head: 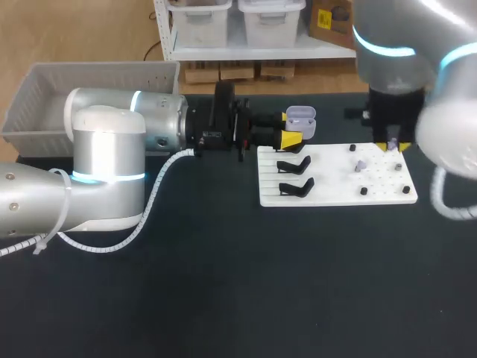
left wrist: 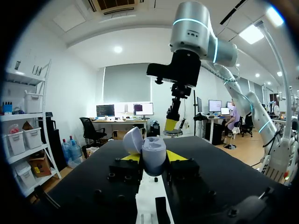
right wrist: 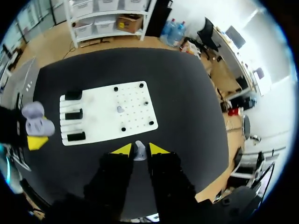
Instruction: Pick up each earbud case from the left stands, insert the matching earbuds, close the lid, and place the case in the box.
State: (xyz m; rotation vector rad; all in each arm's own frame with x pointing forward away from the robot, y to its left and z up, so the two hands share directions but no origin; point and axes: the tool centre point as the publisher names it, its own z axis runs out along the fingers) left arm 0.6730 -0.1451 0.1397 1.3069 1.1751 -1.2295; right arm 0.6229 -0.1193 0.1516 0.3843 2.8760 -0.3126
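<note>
Earbud case (head: 300,116), lavender with its lid swung open, sits clamped between the left fingers (head: 291,139), held above the black surface (head: 223,283). The right fingers (right wrist: 122,149) pinch a small lavender earbud (right wrist: 139,152) between their tips, with the white board (right wrist: 100,109) lying below and ahead of them.

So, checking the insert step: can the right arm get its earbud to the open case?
Probably yes: the case, lid open, sits in the left claw at the edge of the board, and nothing stands between it and the right claw holding the earbud.
</note>
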